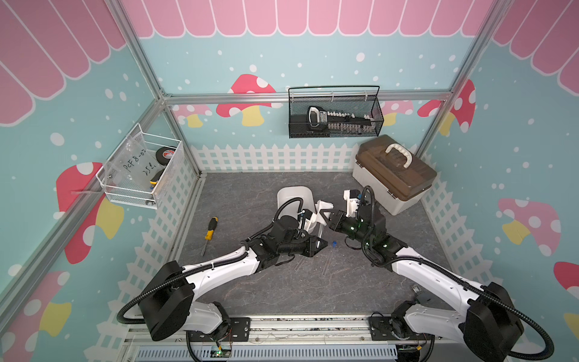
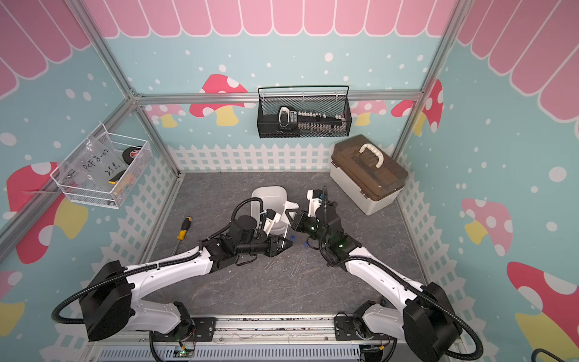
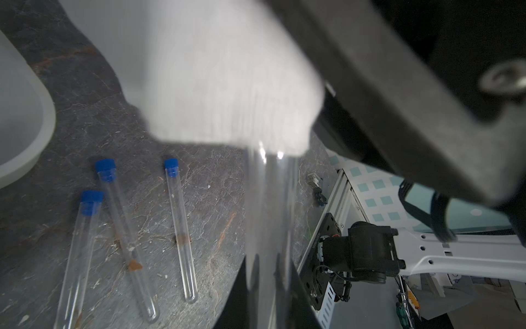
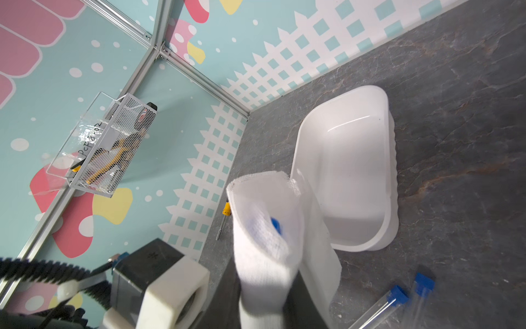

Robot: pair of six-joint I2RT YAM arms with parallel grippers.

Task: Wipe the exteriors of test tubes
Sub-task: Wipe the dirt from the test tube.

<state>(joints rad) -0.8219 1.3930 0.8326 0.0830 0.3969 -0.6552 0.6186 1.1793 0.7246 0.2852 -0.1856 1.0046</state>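
My left gripper [image 3: 269, 299] is shut on the lower end of a clear test tube [image 3: 269, 228] and holds it off the table. A white gauze cloth [image 3: 227, 85] wraps the tube's upper end. My right gripper [image 4: 267, 299] is part open around that cloth [image 4: 264, 242], and the tube's blue cap [image 4: 275, 223] shows through it. In a top view the two grippers [image 1: 320, 242] [image 1: 326, 216] meet in front of the white tray. Three more blue-capped test tubes [image 3: 76, 256] [image 3: 125, 236] [image 3: 180, 228] lie side by side on the grey table.
A white plastic tray [image 1: 294, 196] stands just behind the grippers. A yellow-and-black screwdriver [image 1: 210, 230] lies to the left. A brown-lidded toolbox [image 1: 394, 175] sits at the back right. A black basket [image 1: 335, 116] and a white wire basket [image 1: 144, 169] hang on the walls.
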